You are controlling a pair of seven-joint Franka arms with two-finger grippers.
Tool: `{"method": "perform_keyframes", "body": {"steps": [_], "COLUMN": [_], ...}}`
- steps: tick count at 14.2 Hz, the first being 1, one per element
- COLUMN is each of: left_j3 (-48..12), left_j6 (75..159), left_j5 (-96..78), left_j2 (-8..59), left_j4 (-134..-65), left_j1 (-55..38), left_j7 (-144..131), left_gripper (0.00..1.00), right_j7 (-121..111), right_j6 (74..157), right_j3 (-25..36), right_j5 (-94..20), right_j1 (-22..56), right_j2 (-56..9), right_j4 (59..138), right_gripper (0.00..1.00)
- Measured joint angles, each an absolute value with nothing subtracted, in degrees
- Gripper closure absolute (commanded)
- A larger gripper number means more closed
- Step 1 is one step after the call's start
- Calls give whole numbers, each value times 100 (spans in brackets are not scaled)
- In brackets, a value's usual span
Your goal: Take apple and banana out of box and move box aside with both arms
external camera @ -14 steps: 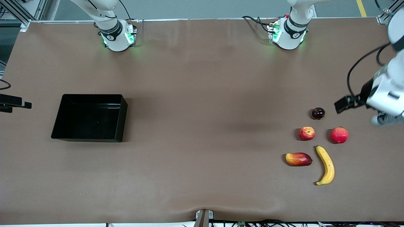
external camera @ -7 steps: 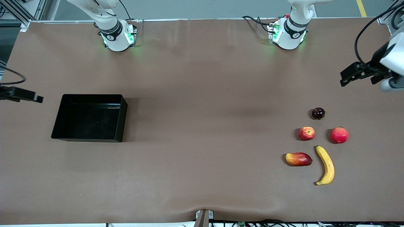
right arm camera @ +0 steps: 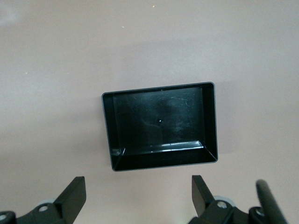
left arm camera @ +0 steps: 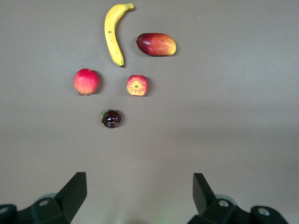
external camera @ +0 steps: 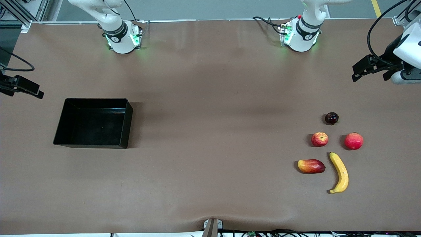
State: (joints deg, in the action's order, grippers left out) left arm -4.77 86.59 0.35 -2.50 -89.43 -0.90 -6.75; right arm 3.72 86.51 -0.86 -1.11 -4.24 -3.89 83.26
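The yellow banana (external camera: 339,172) (left arm camera: 112,35) and the small red-and-yellow apple (external camera: 319,139) (left arm camera: 137,86) lie in a fruit cluster toward the left arm's end of the table. The black box (external camera: 90,144) (right arm camera: 108,126) stands empty toward the right arm's end. My left gripper (external camera: 357,72) (left arm camera: 139,186) hangs open over bare table, apart from the fruits, holding nothing. My right gripper (external camera: 33,90) (right arm camera: 138,189) is open too, over the table's end beside the box, with nothing between its fingers.
An oval red-and-yellow mango (external camera: 311,166) lies beside the banana. A larger red round fruit (external camera: 354,141) sits beside the apple, and a small dark round fruit (external camera: 331,118) lies farther from the front camera than the apple. Brown cloth (external camera: 213,131) covers the table.
The left gripper has drawn away from the dark fruit toward the table's far side from the front camera. The right gripper has shifted a little beside the box. Fruits and box have not moved.
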Motion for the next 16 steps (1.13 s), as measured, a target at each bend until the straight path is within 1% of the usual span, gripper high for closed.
{"method": "perform_keyframes", "body": {"steps": [2,4,6,9,16], "left_j3": [-474,-474,-474,-478,-488], "left_j6": [8744,8826,8864,8889,8895], "left_j5": [35,35,35,35,35], "left_j2": [-250,-250,-250,-248,-252], "left_j4": [-8961,-8972,-9001,-9031,-9032], "left_j1": [-90,-90,-90,-109,-146], "left_j7": [-675,-673,-671,-670,-677], "left_gripper": [0,0,0,0,0], "right_j7": [372,372,372,2,-503], "right_j6": [9188,9371,9419,9221,9209], "right_j3": [-88,-105,-148,-162,-147], "right_j5": [-111,-111,-111,-111,-111], "right_j1": [-433,-429,-422,-422,-427], "right_j2": [75,336,423,430,390], "right_j4": [9157,9549,9473,9198,9176], "right_gripper": [0,0,0,0,0]}}
